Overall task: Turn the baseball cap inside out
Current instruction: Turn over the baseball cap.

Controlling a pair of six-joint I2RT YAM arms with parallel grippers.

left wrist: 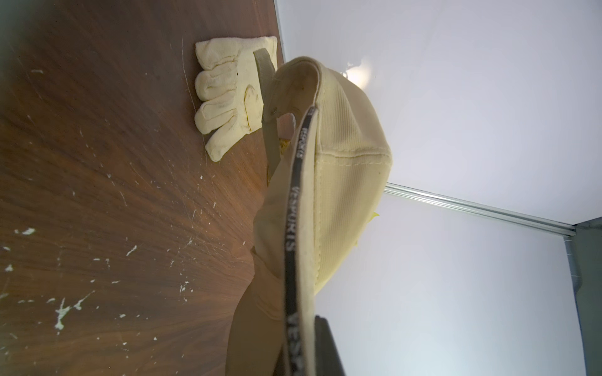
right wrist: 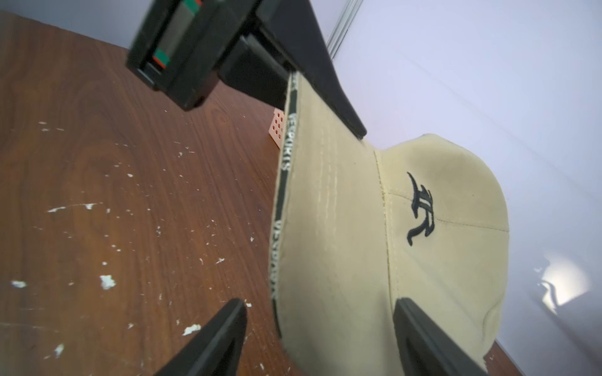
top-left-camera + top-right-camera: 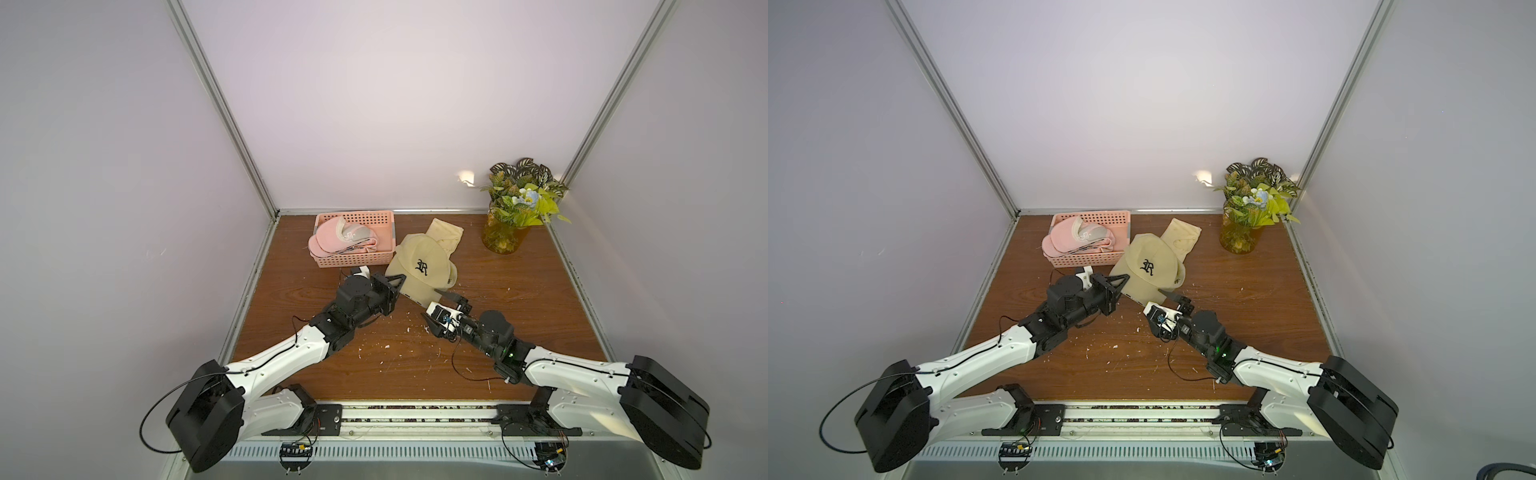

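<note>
A cream baseball cap with a black embroidered letter is held tilted above the wooden table, right side out, crown toward the back. My left gripper is shut on the left edge of its brim; the left wrist view shows the black-taped brim edge running into the jaws. My right gripper stands open at the brim's right end. In the right wrist view the brim lies between the spread fingers without being pinched.
A pink basket holding a pink cap stands at the back left. Behind the cream cap lies a cream glove. A yellow vase of flowers is at the back right. White flecks dot the table.
</note>
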